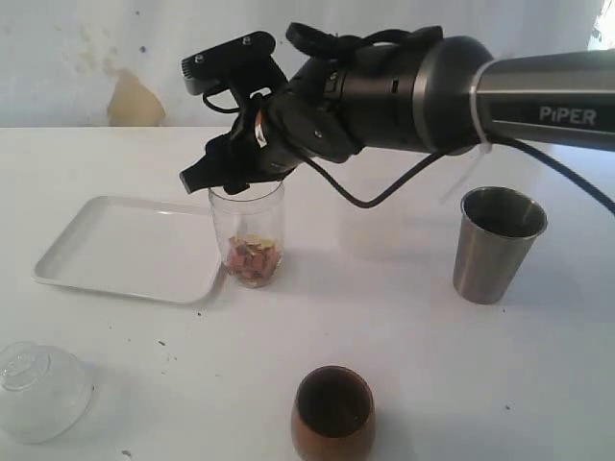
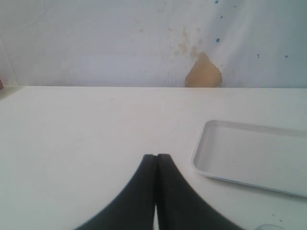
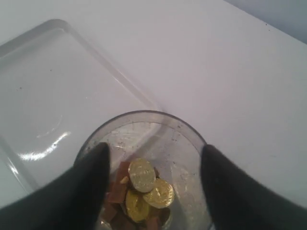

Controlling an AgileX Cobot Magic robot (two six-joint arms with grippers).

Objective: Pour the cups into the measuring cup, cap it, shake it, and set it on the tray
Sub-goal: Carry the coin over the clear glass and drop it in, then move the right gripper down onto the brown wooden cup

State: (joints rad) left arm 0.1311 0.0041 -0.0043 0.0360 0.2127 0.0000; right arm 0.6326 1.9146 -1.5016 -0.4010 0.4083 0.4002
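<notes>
Nearest, a small rounded brown wooden cup (image 1: 332,413) stands upright, mouth up. Behind it the tall clear cylindrical measuring cup (image 1: 247,235) also stands upright, long axis vertical and open mouth up, just beside the right edge of the flat white rectangular tray (image 1: 115,245). It holds gold coins (image 3: 144,184) and brown pieces. The right gripper (image 3: 154,151) hangs over its rim with jaws spread. The left gripper (image 2: 156,160) is closed and empty. A tapered brushed-steel tumbler (image 1: 495,245) stands upright well to the right.
</notes>
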